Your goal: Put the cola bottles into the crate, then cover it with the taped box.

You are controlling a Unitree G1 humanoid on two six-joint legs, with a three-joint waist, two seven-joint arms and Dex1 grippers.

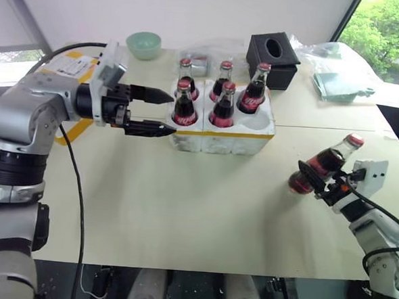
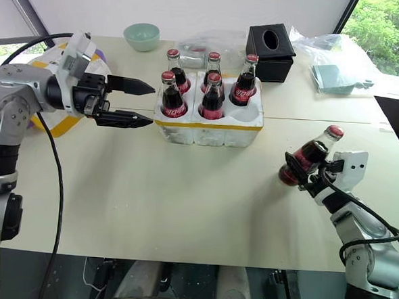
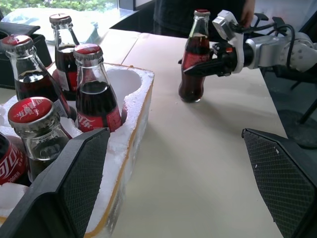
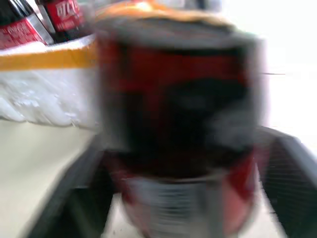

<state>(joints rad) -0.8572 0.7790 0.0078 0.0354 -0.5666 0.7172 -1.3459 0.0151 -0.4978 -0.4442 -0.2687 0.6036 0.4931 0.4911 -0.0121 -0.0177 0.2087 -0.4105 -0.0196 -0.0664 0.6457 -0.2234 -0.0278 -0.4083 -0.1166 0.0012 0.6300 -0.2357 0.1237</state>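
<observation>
- Toward the surface's [image 1: 182, 216] right edge, nearest the front: right gripper [image 1: 317, 178], fingers clamped around the lower body of the sixth cola bottle [image 1: 324, 164]. Bottle tilted, red cap leaning toward the far right; whether its base touches the surface cannot be told.
- Mid-depth, left of centre: left gripper [image 1: 162, 111] hangs level, fingers spread wide and holding nothing, tips just beside the crate's left end.
- Behind centre: crate [image 1: 220, 136], yellow band along its top rim. Five cola bottles [image 1: 184, 104] stand in its wells; the front right well is vacant.
- Left edge, behind the left arm: taped box [image 1: 74, 67], mostly hidden.
- Far edge: green bowl [image 1: 143, 44] left of the crate line, black tissue box [image 1: 273, 58] right of it.
</observation>
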